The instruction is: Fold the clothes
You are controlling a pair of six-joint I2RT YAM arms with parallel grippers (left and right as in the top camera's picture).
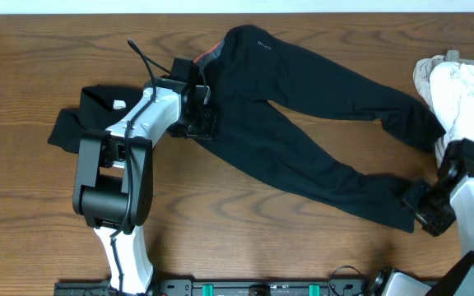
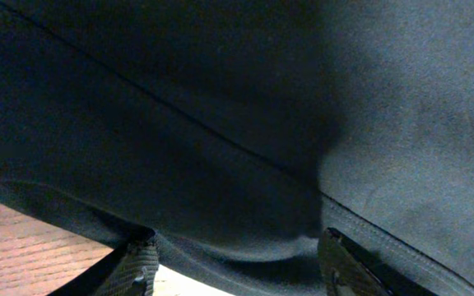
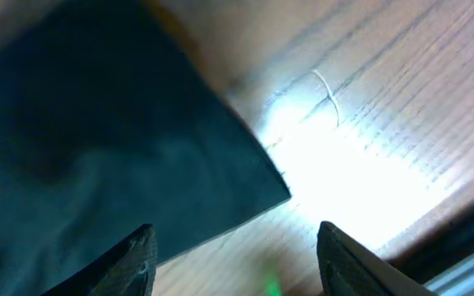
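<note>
Long dark trousers (image 1: 303, 123) lie spread across the wooden table, the orange-red waistband (image 1: 206, 56) at the back and both legs running to the right. My left gripper (image 1: 202, 115) sits at the trousers' left edge, just below the waist. In the left wrist view its jaws stand apart (image 2: 241, 267), and dark fabric (image 2: 220, 123) fills the view with its edge sagging between the fingers. My right gripper (image 1: 422, 210) is at the hem of the nearer leg. It is open (image 3: 237, 263) with bare wood between its fingers, and the hem corner (image 3: 274, 191) lies just ahead of it.
A black shirt (image 1: 81, 115) lies at the left, partly under my left arm. White and beige garments (image 1: 459, 82) are heaped at the right edge, next to the end of the farther leg. The table's front rail (image 1: 253, 288) runs along the bottom.
</note>
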